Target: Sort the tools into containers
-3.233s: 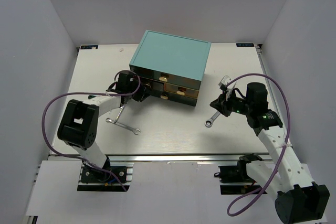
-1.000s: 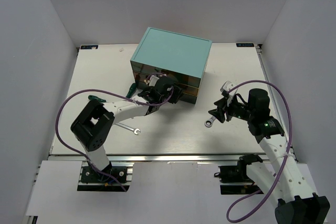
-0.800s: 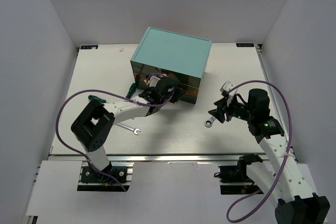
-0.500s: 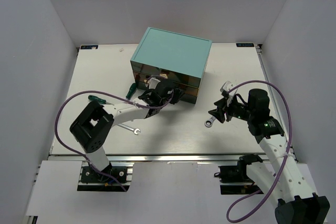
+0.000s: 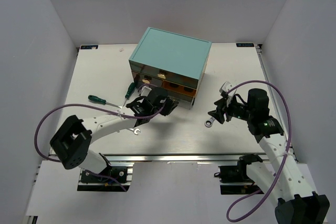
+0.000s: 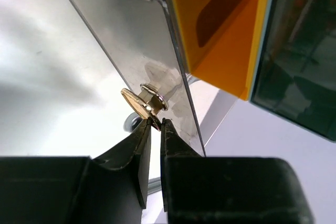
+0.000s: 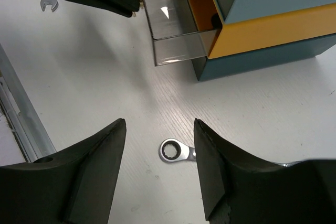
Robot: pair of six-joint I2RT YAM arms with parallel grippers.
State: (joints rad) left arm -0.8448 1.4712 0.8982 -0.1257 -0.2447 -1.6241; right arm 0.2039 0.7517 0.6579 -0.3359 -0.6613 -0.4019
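Observation:
The teal chest [image 5: 170, 56] stands at the back middle of the table. One of its containers, a clear drawer [image 6: 149, 61], is pulled partway out. My left gripper [image 6: 155, 124] is shut on the drawer's gold handle [image 6: 143, 102]; the top view shows that gripper [image 5: 159, 103] at the drawer front. Below my open right gripper [image 7: 159, 121] a silver ring wrench [image 7: 171, 151] lies on the table, its shaft hidden under the right finger. From above, the right gripper [image 5: 217, 113] hovers just over this wrench [image 5: 209, 123]. Two green-handled screwdrivers [image 5: 97, 99] [image 5: 128, 88] lie left of the chest.
A second silver wrench [image 5: 136, 129] lies near the front, partly under my left arm; its open end [image 7: 48, 2] also shows in the right wrist view. White walls enclose the table, and a metal rail [image 5: 173, 157] runs along its near edge.
My left gripper closed on the gold handle and drew the clear drawer out toward the front. The right gripper's fingers opened wide above the ring wrench.

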